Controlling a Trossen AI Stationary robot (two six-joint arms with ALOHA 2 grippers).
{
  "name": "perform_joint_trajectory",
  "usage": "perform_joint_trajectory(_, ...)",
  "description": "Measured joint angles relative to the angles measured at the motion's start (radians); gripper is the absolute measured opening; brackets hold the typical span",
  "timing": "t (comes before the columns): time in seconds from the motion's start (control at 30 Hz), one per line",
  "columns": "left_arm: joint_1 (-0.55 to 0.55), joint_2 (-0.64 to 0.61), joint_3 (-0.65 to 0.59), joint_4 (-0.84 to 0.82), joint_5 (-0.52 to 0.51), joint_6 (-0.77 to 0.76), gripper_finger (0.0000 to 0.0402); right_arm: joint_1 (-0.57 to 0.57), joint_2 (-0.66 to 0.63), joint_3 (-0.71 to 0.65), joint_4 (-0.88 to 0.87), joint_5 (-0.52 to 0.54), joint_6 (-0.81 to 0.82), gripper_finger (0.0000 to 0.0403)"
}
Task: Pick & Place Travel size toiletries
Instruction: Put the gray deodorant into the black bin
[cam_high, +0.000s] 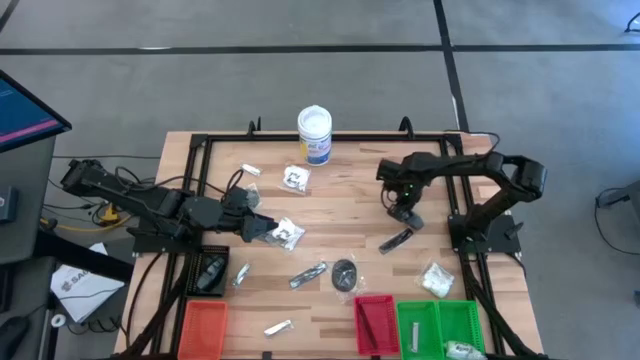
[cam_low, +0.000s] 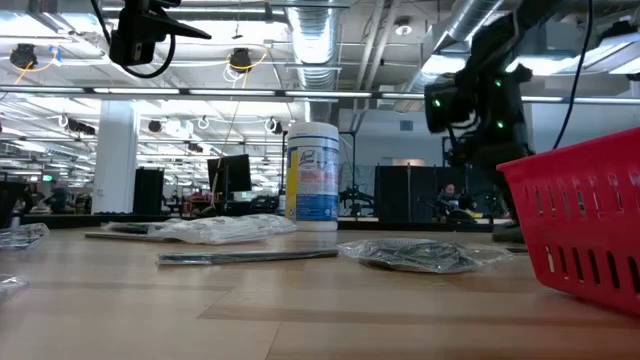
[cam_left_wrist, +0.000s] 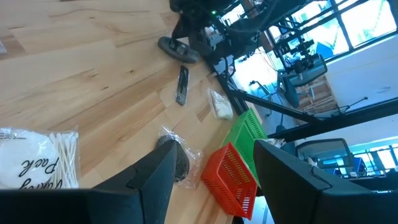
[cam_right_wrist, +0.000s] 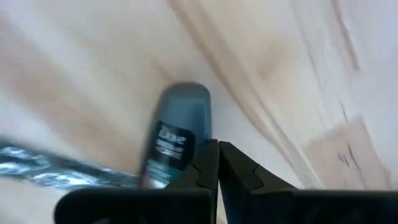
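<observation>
The travel size toiletries lie scattered on the wooden table: a dark Dove stick, a dark disc in a clear packet, a silvery sachet, a white packet and a cotton-swab packet. My right gripper points down, shut, just on the far side of the Dove stick and apart from it. My left gripper hovers open beside the swab packet, with nothing between its fingers.
A white tub with a blue label stands at the far edge. Orange, red and green trays line the near edge. More small packets lie between them.
</observation>
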Motion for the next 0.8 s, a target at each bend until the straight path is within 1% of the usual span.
perform_joint_trajectory(0.17, 0.0, 0.0, 0.0, 0.003, -0.003, 0.002, 0.0209, 0.095, 0.0, 0.089, 0.003, -0.075, -0.074, 0.0)
perform_joint_trajectory(0.27, 0.0, 0.0, 0.0, 0.004, -0.006, 0.002, 0.0209, 0.153, -0.029, 0.134, -0.008, -0.078, -0.067, 0.0)
perform_joint_trajectory(0.33, 0.0, 0.0, 0.0, 0.005, -0.007, 0.002, 0.0209, 0.185, -0.064, 0.157, 0.005, -0.073, -0.03, 0.0)
perform_joint_trajectory(0.47, 0.0, 0.0, 0.0, 0.006, -0.023, 0.006, 0.0209, 0.225, -0.167, 0.158, -0.002, -0.06, 0.071, 0.0)
perform_joint_trajectory(0.63, 0.0, 0.027, -0.002, 0.01, -0.022, 0.012, 0.0209, 0.249, -0.299, 0.133, -0.126, 0.009, 0.207, 0.0)
perform_joint_trajectory(0.8, 0.0, 0.092, -0.001, 0.081, -0.01, 0.032, 0.0209, 0.247, -0.369, 0.093, -0.234, 0.011, 0.2, 0.0006)
